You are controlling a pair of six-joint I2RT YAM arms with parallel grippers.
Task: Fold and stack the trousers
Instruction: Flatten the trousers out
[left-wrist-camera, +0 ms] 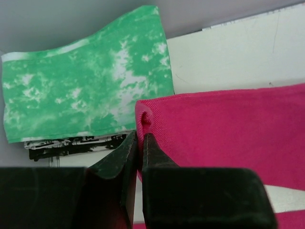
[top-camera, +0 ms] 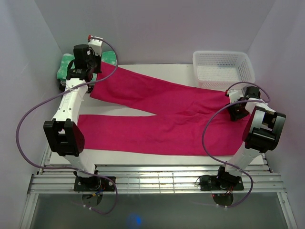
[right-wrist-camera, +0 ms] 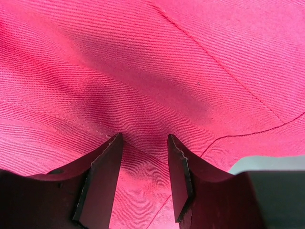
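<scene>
we find the trousers [top-camera: 157,119] laid across the white table [top-camera: 157,71] except for the far leg's hem end, which is held in the left gripper, waist at the right and both legs running out to the left. the near leg lies roughly parallel to the near edge of the table, while the far leg slants away toward the far left corner, so the two legs part in a narrow v near the middle. the left gripper [left-wrist-camera: 140,140] is at the far left, at the hem end of the far leg. in the left wrist view its jaws are drawn almost together and are clamped on the hem edge, and a small curl of pink cloth stands up just above the fingertips. the right gripper [right-wrist-camera: 144,143] is at the right end of the garment, over the waist area. in the right wrist view its jaws stand apart, the tips low against the fabric, with pink twill and a stitched seam showing across the gap between them. a folded green-and-white mottled cloth [left-wrist-camera: 86,81] sits at the far left corner, below the clamped hem, and rests on top of a black-and-white patterned cloth [left-wrist-camera: 71,143]; whether the hem touches the green cloth we cannot tell. a white mesh basket [top-camera: 219,53] stands at the far right of the table, just beyond the far edge of the waist.
</scene>
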